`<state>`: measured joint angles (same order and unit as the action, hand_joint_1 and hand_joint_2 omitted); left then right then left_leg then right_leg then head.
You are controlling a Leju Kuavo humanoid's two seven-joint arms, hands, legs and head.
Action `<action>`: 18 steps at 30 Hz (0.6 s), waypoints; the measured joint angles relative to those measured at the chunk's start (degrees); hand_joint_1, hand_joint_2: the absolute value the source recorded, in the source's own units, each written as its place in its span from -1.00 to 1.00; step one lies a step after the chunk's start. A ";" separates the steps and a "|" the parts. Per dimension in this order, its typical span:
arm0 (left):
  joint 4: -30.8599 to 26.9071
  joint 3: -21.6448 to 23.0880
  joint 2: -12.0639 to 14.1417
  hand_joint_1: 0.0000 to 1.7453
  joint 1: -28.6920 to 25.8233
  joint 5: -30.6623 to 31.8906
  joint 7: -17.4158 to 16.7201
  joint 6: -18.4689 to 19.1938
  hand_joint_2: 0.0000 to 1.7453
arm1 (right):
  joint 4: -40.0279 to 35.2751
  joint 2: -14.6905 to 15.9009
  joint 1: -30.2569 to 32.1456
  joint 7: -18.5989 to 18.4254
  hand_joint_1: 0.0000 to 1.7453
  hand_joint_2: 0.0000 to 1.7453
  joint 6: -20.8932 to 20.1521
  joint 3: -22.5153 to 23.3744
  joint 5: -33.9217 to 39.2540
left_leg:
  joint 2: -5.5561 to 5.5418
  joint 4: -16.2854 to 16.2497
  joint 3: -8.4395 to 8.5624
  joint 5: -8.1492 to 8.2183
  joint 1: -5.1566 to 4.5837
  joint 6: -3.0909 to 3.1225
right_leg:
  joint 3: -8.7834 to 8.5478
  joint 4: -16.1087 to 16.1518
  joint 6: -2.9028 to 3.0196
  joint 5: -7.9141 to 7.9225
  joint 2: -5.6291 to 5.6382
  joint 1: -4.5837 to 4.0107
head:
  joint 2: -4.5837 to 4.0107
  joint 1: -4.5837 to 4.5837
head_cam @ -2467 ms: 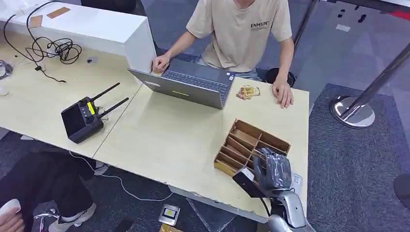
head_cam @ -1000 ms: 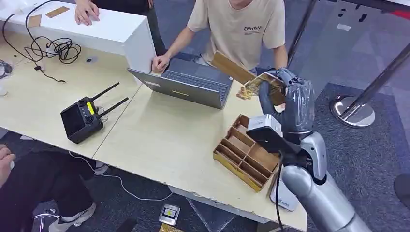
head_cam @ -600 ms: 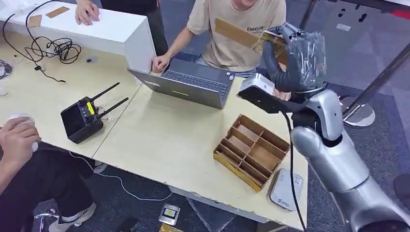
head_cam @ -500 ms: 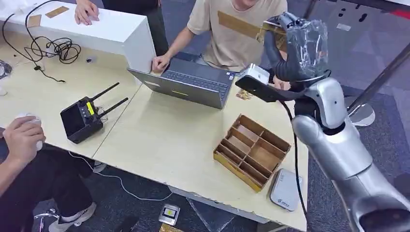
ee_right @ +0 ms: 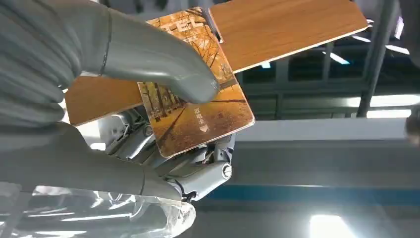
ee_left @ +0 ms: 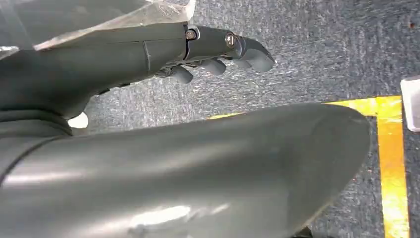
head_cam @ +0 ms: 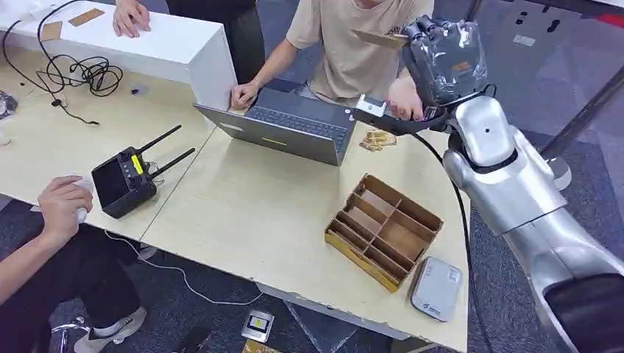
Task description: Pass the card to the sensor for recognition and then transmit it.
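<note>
Head view: right robot hand [head_cam: 441, 55] raised high at 1 o'clock, wrapped in clear film, gripping the card [head_cam: 379, 38] before the seated person's chest. Higher and farther forward than half a second ago. Below, on the pale surface [head_cam: 250, 213]: wooden divider tray [head_cam: 383, 229], grey card reader [head_cam: 435, 288] at 5 o'clock, laptop [head_cam: 283, 129], black remote controller [head_cam: 126, 179].

Left wrist view: left robot hand [ee_left: 218, 54] hanging over grey carpet, fingers extended, nothing held.

Right wrist view: thumb pressing an autumn-tree hotel card [ee_right: 195, 109] against a wood-grain sleeve [ee_right: 277, 29]; ceiling lights behind.
</note>
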<state>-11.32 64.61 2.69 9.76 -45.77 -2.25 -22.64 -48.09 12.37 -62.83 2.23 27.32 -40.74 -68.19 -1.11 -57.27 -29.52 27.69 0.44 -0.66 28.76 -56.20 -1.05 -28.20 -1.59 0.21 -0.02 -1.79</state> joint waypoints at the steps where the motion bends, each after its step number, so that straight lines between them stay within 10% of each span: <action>1: 0.00 0.00 0.02 -1.00 0.00 0.00 0.00 -0.09 -1.00 | 1.06 -0.05 -0.17 -0.33 1.00 1.00 0.09 -0.64 -1.17 | 0.00 0.00 0.00 0.00 0.00 0.00 | 0.00 0.00 0.00 0.00 0.00 0.00 | 0.00 -0.02; 18: 0.26 0.02 1.05 -1.00 -0.71 -0.55 0.62 -0.42 -1.00 | 10.75 -0.48 -0.48 -1.58 1.00 1.00 1.51 -5.16 -3.72 | 0.01 0.00 -0.01 0.00 0.00 0.00 | 0.03 0.00 0.00 0.00 0.00 0.00 | 0.00 0.00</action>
<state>-11.06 64.63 3.74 9.05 -46.31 -1.63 -23.06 -37.33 11.89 -63.31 0.66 28.83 -45.90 -71.91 -1.10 -57.27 -29.53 27.69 0.44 -0.67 28.79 -56.20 -1.05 -28.20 -1.59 0.21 -0.02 -1.79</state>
